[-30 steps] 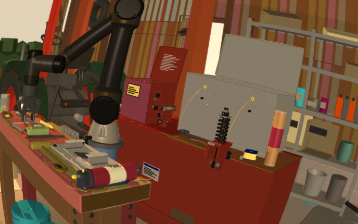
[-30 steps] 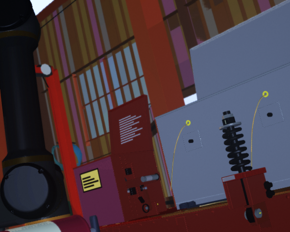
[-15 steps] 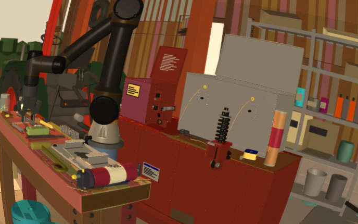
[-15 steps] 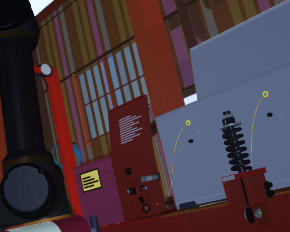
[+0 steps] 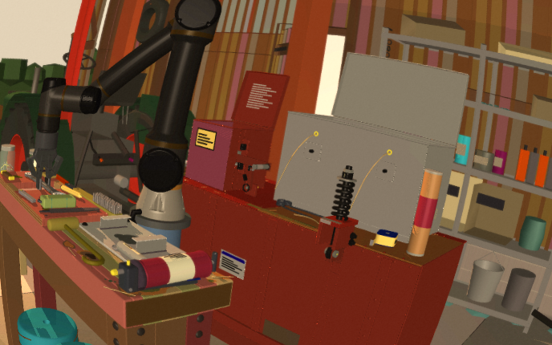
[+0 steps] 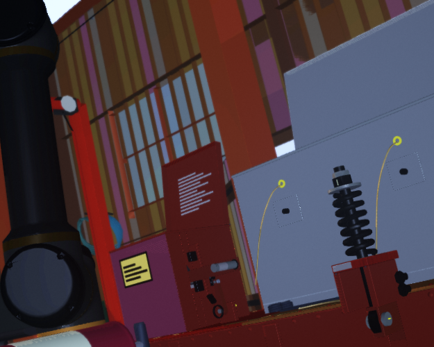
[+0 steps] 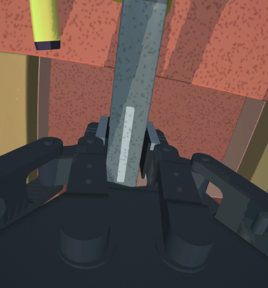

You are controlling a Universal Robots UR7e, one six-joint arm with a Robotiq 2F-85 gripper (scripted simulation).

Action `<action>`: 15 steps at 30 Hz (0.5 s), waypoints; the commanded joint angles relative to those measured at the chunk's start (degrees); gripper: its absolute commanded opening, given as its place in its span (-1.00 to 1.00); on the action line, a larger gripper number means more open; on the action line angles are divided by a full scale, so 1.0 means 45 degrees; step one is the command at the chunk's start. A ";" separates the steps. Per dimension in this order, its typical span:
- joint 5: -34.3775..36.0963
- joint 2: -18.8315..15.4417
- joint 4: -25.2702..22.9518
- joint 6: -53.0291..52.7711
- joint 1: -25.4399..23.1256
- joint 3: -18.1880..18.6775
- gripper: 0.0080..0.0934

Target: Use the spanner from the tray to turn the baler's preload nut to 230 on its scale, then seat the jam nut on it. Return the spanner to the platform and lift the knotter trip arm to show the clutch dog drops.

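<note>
The grey spanner (image 7: 132, 88) lies flat on the reddish tray (image 5: 46, 195) at the far left end of the workbench, its handle running between my fingers. A yellow-handled tool (image 7: 45, 24) lies beside it on the tray. On the red baler body to the right stands the black preload spring with its nut stack (image 5: 347, 175), also seen from the second side camera (image 6: 340, 179). The knotter trip arm (image 6: 224, 266) juts from the dark red box. My gripper (image 7: 127, 134) is low over the tray and closed on the spanner's handle.
Behind the bench stand a green tractor and the barn wall, with grey shelving (image 5: 514, 171) at far right. On the bench lie a green block (image 5: 57, 200), a grey vise platform (image 5: 130, 238) and a red-and-cream roll (image 5: 167, 268). A striped cylinder (image 5: 424, 212) stands on the baler.
</note>
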State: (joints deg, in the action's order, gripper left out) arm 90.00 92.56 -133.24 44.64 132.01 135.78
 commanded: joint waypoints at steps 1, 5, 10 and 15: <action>0.0001 -0.0002 -0.0008 0.0001 0.0001 -0.0001 -0.66; 0.0001 -0.0005 -0.0009 0.0001 0.0002 0.0000 -0.85; 0.0001 -0.0009 -0.0010 0.0001 0.0002 0.0002 -1.00; 0.0001 -0.0012 -0.0010 0.0002 0.0003 0.0004 -1.00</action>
State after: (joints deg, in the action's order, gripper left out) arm 90.00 92.56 -133.25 44.64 132.01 135.78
